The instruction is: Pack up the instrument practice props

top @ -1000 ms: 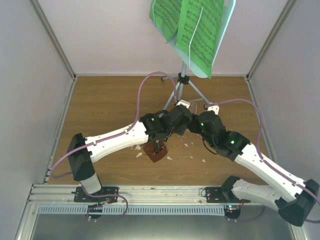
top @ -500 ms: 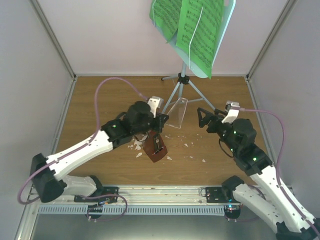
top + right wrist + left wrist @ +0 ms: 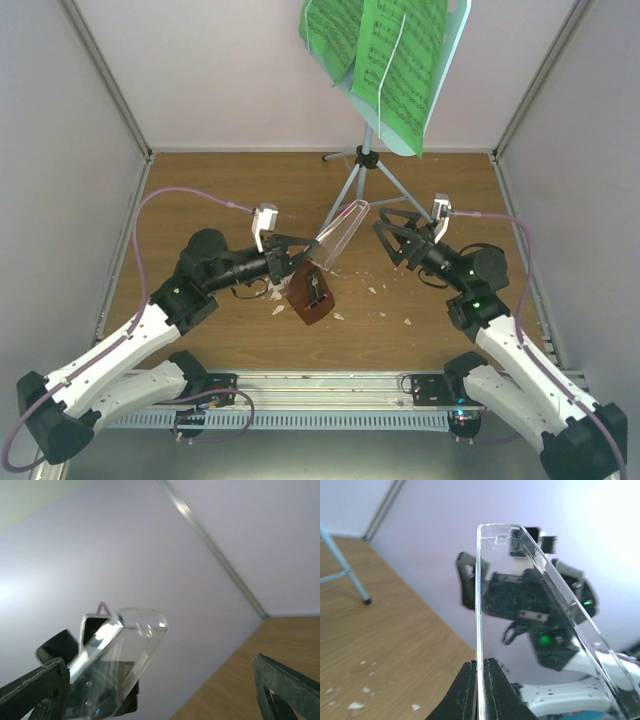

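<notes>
Metronome base [image 3: 308, 298] lies on the table [image 3: 200, 200], seen from above; left gripper [image 3: 303, 258] pinches the clear cover [image 3: 340, 235] tilted above it, right gripper [image 3: 395, 228] spread nearby. Left wrist: jaws clamp the cover's edge. Right wrist: fingers wide apart, cover ahead, untouched.

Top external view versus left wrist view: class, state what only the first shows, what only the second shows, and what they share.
Only top external: the green pages on the music stand, and the reddish-brown metronome base. Only left wrist: a close look at the left gripper pinching the clear cover by its edge. Both: that cover, the open right gripper, white crumbs and a stand leg.
</notes>
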`<action>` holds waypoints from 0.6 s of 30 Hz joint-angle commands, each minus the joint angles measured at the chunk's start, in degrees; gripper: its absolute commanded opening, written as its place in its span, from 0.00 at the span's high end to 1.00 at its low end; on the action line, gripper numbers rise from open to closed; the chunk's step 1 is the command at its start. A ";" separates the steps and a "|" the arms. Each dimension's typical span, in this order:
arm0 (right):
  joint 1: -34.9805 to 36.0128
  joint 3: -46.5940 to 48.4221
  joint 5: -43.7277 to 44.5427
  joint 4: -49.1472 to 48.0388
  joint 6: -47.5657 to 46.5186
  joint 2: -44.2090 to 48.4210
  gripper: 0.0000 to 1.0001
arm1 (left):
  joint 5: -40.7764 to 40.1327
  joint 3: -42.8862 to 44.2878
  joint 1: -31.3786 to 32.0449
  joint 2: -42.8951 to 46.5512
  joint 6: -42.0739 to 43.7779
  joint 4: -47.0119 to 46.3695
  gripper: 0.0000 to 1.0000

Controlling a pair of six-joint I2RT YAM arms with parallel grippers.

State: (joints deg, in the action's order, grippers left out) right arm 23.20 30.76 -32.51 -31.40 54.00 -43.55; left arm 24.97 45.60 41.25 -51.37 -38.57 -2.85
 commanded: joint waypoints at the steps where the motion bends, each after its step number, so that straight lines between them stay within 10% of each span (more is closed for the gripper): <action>1: 4.81 1.86 -4.52 -17.97 4.83 -2.51 0.01 | 5.48 -1.35 -0.56 3.14 -5.24 -12.51 1.00; 18: 20.66 11.39 5.20 -18.80 -4.22 -12.46 0.00 | 8.29 -2.19 -0.56 5.09 -7.24 -19.36 1.00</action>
State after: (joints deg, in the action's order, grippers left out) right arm 41.98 39.64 -31.29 -48.05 52.25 -54.96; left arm 32.14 44.18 41.08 -47.33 -45.69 -17.06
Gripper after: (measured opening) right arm 0.995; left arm 0.046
